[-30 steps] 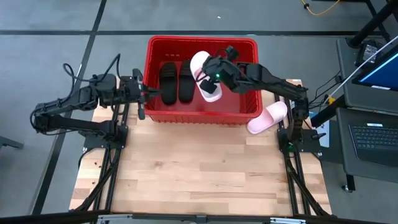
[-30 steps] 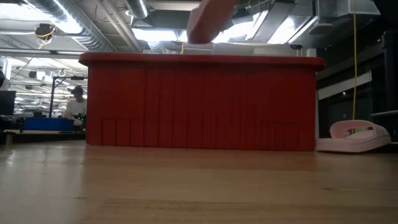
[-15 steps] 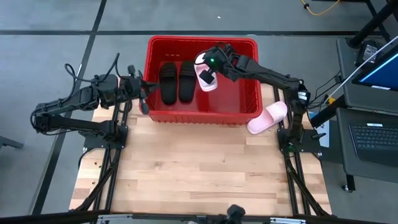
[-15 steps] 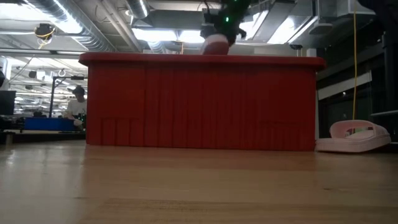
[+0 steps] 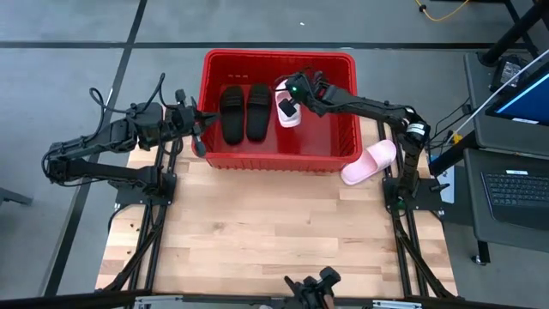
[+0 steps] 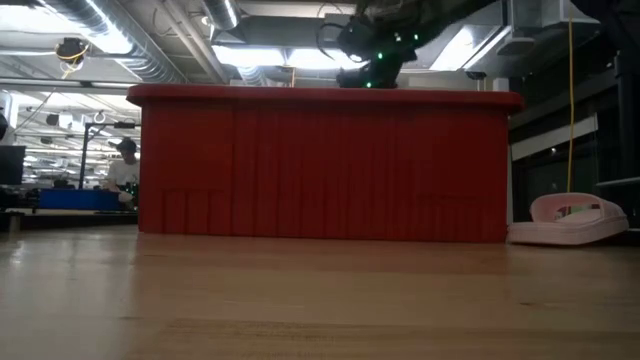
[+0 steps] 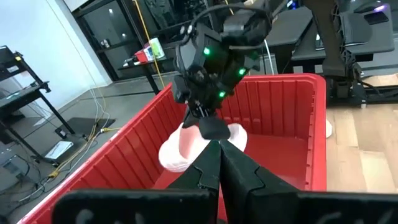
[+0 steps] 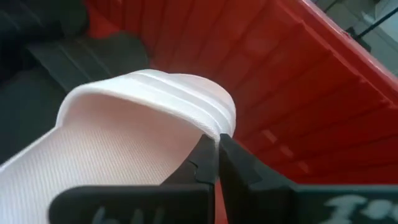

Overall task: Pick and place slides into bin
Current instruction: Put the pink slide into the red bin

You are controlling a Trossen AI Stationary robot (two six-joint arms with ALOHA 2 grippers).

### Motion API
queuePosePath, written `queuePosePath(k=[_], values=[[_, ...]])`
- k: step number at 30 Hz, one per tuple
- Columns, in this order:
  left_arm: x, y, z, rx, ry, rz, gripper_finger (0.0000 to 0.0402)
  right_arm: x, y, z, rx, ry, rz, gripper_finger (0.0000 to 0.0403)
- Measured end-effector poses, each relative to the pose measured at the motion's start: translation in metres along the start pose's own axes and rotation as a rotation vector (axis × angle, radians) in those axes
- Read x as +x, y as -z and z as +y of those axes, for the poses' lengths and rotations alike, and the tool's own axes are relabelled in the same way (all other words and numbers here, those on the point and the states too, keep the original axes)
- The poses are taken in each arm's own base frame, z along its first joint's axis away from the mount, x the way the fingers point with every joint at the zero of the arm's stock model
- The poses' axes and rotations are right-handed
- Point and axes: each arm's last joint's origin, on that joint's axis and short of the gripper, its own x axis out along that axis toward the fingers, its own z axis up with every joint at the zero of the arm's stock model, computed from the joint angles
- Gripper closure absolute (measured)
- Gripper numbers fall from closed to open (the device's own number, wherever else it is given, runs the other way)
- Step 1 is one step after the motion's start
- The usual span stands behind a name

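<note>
Already two black slides [image 5: 244,112] lie in the bin [image 5: 343,151]; the right end effector [image 5: 289,101], clamped on a pink slide [image 5: 288,116], lowers it beside them. Another pink slide [image 5: 370,161] waits on the desk [image 5: 274,232] outside the bin's corner; the left end effector [image 5: 199,135], fingers together, idles beside the bin.

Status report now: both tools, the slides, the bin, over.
Right tool shut on pink slide, low inside bin. Left tool shut, waiting at bin's left wall. Two black slides in bin, second pink slide on table. Nothing blocking.
</note>
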Motion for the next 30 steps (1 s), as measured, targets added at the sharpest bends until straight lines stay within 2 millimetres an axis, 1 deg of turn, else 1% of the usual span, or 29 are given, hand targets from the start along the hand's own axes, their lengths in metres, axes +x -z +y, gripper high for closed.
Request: queuePosePath(k=[4,8,12,15,20,30], values=[[0.000,0.000,0.000,0.000,0.000,0.000,0.0399,0.013,0.008,0.003,0.030,0.007,-0.065,0.0394],[0.000,0.000,0.000,-0.009,0.000,0.000,0.0397,0.023,0.018,0.003,0.047,0.017,-0.080,0.0394],[0.000,0.000,0.000,-0.012,0.000,0.000,0.0400,0.030,0.030,0.002,0.059,0.047,-0.048,0.0394],[0.000,0.000,0.000,-0.012,0.000,0.000,0.0399,0.036,0.039,0.004,0.071,0.069,-0.059,0.0394],[0.000,0.000,0.000,-0.011,0.000,0.000,0.0397,0.043,0.047,0.004,0.112,0.075,-0.111,0.0394],[0.000,0.000,0.000,-0.009,0.000,0.000,0.0396,0.050,0.045,-0.006,0.147,0.097,-0.134,0.0394]])
